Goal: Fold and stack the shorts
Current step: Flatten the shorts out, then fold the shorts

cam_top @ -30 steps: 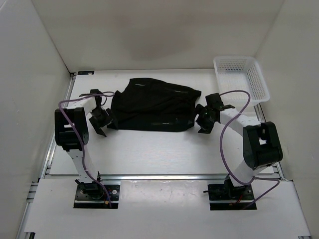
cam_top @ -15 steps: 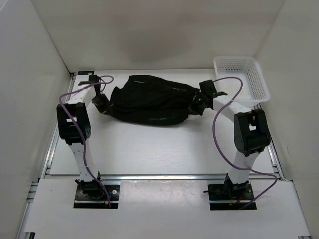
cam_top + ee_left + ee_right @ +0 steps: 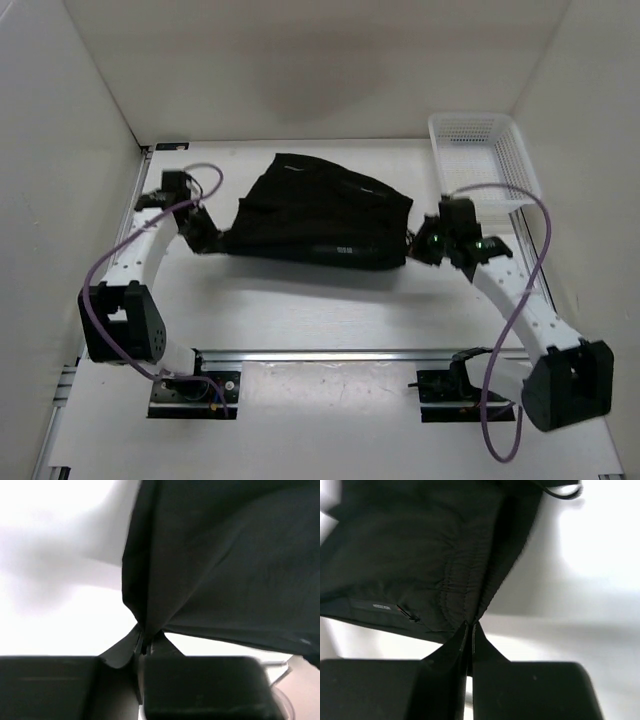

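The black shorts (image 3: 320, 212) hang stretched between my two grippers above the middle of the white table. My left gripper (image 3: 213, 238) is shut on the shorts' left edge; in the left wrist view the cloth (image 3: 220, 565) bunches into the closed fingertips (image 3: 144, 641). At the right edge, my right gripper (image 3: 420, 243) is shut on the waistband; the right wrist view shows the gathered seam (image 3: 455, 580) pinched at the fingertips (image 3: 470, 626). A small label (image 3: 381, 607) shows on the fabric.
A white mesh basket (image 3: 487, 158) stands at the back right corner of the table (image 3: 300, 300). White walls close the space on the left, back and right. Purple cables loop from both arms.
Both grippers closed on the shorts' side edges and lifted them. The arms have since moved higher, carrying the cloth taut between them.
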`<state>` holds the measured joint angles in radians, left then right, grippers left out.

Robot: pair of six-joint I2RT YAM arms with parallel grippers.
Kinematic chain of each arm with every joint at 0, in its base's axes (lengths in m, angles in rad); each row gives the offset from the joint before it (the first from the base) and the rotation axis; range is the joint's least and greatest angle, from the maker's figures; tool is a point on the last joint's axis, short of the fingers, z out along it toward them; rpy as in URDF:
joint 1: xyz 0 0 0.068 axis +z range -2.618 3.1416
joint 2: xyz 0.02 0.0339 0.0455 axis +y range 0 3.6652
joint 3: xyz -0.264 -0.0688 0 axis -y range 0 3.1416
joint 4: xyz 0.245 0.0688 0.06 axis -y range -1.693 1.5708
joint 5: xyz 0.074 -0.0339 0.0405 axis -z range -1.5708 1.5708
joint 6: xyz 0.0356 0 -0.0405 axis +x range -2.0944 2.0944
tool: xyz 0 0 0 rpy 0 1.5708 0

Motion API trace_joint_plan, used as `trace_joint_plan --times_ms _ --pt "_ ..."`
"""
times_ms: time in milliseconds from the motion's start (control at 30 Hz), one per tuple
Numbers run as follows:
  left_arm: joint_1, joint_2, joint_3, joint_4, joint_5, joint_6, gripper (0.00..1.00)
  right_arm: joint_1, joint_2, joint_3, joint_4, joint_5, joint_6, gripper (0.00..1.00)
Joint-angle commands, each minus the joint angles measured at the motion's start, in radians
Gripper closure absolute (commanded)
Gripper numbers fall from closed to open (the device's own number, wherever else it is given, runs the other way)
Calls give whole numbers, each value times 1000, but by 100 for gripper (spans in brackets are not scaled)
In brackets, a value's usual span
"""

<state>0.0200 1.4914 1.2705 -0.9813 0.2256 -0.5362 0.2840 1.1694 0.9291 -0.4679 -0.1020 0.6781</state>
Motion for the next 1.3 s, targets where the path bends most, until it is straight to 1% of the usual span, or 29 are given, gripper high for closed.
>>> trace_joint_plan --times_ms 0,33,67,100,133,167,200,233,267,300,367,400,433,467,500,567,633,667,700,733,767,800,867,933,1033,1067,1133,1200,1267 --pt "-3 -65 -239 -2 23 -13 84 46 -120 -205 -132 64 14 96" --pt "-12 -106 -276 -2 33 -13 74 58 -198 -278 -153 73 44 90" --pt "-12 -127 -333 -2 47 -13 45 69 -236 -306 -207 82 60 67" --pt "-21 -146 -348 -2 61 -13 33 69 -308 -328 -233 82 72 57" --pt "-22 -184 -349 -2 72 -13 25 69 -342 -338 -259 82 81 46" --pt "-22 -201 -339 -26 72 -13 17 69 -374 -338 -287 93 96 29" --pt "-22 -215 -318 -36 72 -22 15 69 -423 -326 -337 111 97 26" --pt "-22 -215 -291 -36 49 -22 14 69 -442 -313 -353 131 97 26" --pt "-22 -215 -225 -36 37 -22 14 69 -451 -293 -362 174 97 26" --pt "-22 -215 -188 -36 23 -22 14 69 -452 -250 -362 195 86 28" --pt "-35 -133 -111 -36 -6 -1 25 69 -404 -205 -351 238 66 36" --pt "-52 -97 -27 -36 -17 17 33 69 -334 -179 -351 254 54 46" --pt "-63 -59 15 -49 -28 18 40 69 -292 -127 -341 265 31 51" --pt "-89 19 53 -59 -55 33 50 69 -211 -104 -330 265 31 58" --pt "-98 56 122 -77 -75 33 50 69 -176 -86 -330 265 22 68" --pt "-107 102 144 -118 -110 33 50 58 -128 -62 -330 234 31 70" --pt "-118 70 72 -119 -123 6 40 58 -140 -93 -310 150 63 57" --pt "-118 41 26 -106 -135 -10 38 58 -181 -119 -299 116 90 49" --pt "-118 -20 -24 -87 -135 -27 38 58 -204 -180 -287 81 110 33" --pt "-118 -51 -134 -86 -135 -63 37 58 -226 -211 -287 49 129 27" --pt "-118 -78 -193 -76 -135 -86 35 58 -264 -242 -287 -2 149 24" --pt "-118 -126 -303 -66 -112 -106 35 58 -283 -303 -287 -25 190 21" --pt "-118 -164 -391 -56 -101 -169 31 58 -333 -360 -287 -67 227 20" --pt "-118 -218 -481 -47 -101 -233 30 58 -390 -432 -310 -90 277 20" --pt "-138 -252 -511 -37 -111 -283 19 58 -459 -481 -319 -110 311 20" --pt "-138 -252 -522 -37 -121 -294 19 58 -471 -501 -319 -119 327 20" --pt "-138 -212 -531 -25 -146 -306 15 58 -493 -510 -319 -119 337 20" --pt "-150 -175 -545 -1 -137 -315 15 58 -493 -520 -308 -119 337 20" --pt "-186 -123 -563 23 -126 -329 15 58 -484 -520 -298 -128 337 20"
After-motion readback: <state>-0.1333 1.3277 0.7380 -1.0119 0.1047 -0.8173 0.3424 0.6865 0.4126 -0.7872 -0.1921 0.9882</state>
